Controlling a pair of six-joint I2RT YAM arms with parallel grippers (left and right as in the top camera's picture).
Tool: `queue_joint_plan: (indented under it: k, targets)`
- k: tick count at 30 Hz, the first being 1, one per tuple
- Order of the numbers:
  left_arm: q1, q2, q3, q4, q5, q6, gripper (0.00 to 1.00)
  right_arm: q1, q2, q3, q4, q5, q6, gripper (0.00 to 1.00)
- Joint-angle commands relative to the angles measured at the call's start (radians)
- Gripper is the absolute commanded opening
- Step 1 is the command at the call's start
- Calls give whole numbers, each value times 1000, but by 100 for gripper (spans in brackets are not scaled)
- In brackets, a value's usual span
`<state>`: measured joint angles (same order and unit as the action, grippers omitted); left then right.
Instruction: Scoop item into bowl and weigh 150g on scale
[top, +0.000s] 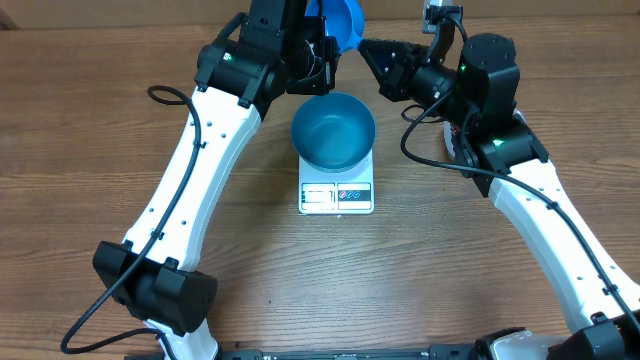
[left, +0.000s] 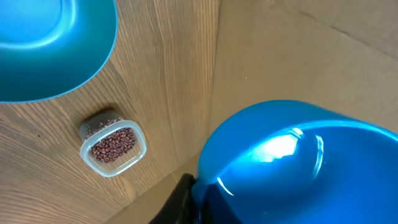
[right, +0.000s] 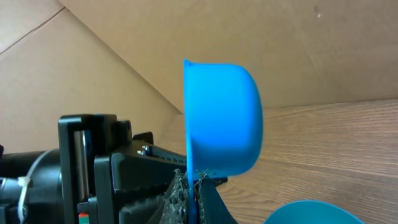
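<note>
Beans (left: 112, 144), small and dark red-brown, lay in a clear plastic tub (left: 140, 148) that stood on the wooden worktop (top: 330, 280). It showed whole only from the left wrist, so its distance from the rest was hard to judge. Deep and glossy blue, the bowl (top: 333, 130) sat centred on the white scale (top: 336, 192), whose display and buttons faced the near edge.

Above and behind the bowl, a blue scoop (top: 345, 25) hung in the air between the two arms. The left gripper (top: 325, 50) had its jaws closed on the scoop. From its wrist the cup filled the lower right of the view, with one dark finger against its edge. The right gripper (top: 368, 48) pointed in from the other side. Its wrist view showed its jaws pinched shut on the thin handle below the cup. The cup stood on edge there, its open face turned toward the left gripper's black body
</note>
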<state>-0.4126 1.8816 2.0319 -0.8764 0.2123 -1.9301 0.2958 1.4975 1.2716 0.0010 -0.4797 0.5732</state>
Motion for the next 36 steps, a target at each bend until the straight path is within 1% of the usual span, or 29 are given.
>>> queue_joint_plan:
  k: [1,2,3,7,11,13,17,20,23,24,25,27,29,32,36]
  targets:
    - [-8,2,19,-17,-13,24,57,2,-3,29,21,8,-6,4]
    - [-8,2,19,-16,-13,24,89,2,-3,29,21,8,-6,4]
    - [-6,2,18,-17,-13,24,100,1,-3,29,21,9,-6,4]
    - [0,2,19,-17,-12,27,100,1,-3,29,13,71,-28,4]
    - [13,2,19,-15,-10,82,100,-1,-3,29,-21,152,-55,4]
    - [20,2,19,-12,-8,132,100,-6,-3,29,-35,176,-56,4]
    - [41,0,20,7,17,270,100,-24,-3,29,-60,238,-59,4]
    - [73,-5,21,36,74,411,100,-51,-3,29,-76,283,-60,4]
    - [114,-14,21,66,135,571,100,-91,-3,29,-84,287,-79,4]
    - [124,-16,21,74,151,629,100,-101,-5,30,-85,285,-103,4]
    - [138,-18,21,79,159,723,100,-111,-5,30,-85,286,-153,4]
    - [153,-19,21,77,164,867,100,-124,-7,34,-85,304,-237,4]
    - [159,-19,21,68,171,985,100,-129,-17,34,-90,359,-275,4]
    - [159,-19,21,54,171,1119,100,-129,-37,34,-117,438,-316,4]
    - [157,-19,20,10,169,1224,100,-130,-68,34,-180,546,-348,4]
